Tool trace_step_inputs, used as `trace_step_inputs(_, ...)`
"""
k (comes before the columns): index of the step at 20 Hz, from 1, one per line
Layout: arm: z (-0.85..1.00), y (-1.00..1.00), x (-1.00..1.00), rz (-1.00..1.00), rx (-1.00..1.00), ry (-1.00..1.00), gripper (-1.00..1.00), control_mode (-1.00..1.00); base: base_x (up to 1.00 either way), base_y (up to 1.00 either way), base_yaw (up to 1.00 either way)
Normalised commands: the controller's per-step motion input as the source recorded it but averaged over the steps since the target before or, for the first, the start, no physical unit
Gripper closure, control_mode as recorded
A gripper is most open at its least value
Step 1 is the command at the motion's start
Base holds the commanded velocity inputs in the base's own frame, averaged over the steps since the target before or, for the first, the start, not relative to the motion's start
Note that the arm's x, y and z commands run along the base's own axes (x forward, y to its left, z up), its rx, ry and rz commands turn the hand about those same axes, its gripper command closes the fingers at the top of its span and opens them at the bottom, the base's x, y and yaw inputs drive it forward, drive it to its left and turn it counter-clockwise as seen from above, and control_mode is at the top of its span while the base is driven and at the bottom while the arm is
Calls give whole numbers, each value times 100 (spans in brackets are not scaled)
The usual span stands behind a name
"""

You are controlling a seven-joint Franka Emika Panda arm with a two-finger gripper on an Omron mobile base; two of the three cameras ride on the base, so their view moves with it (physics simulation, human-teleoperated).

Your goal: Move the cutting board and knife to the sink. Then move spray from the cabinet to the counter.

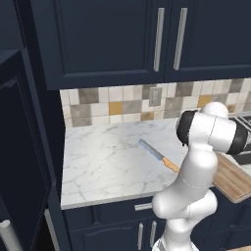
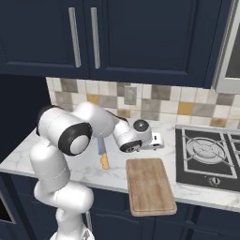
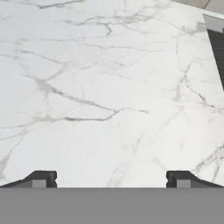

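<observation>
- The two-finger tool (image 3: 111, 178) hangs over bare white marble tabletop (image 3: 87, 87), its dark fingertips (image 3: 41, 178) spread wide apart, gripping nothing.
- The slim knife with grey-blue blade and orange handle (image 1: 158, 155) lies flat on the marble, just beside the brown wooden cutting board (image 2: 149, 185).
- The board's near end juts past the tabletop edge, beside the black stove (image 2: 208, 157).

No readable text, label or number anywhere.
</observation>
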Motion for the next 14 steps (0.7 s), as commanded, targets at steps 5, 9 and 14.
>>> trace_step_inputs(5,48,-22,-76,-14,0,-24,-100,-100,0,0,0)
trace_step_inputs(9,90,-4,-77,-12,0,-18,-100,-100,0,0,0)
trace_step_inputs(14,82,-27,-90,-25,14,0,-100,-100,0,0,0)
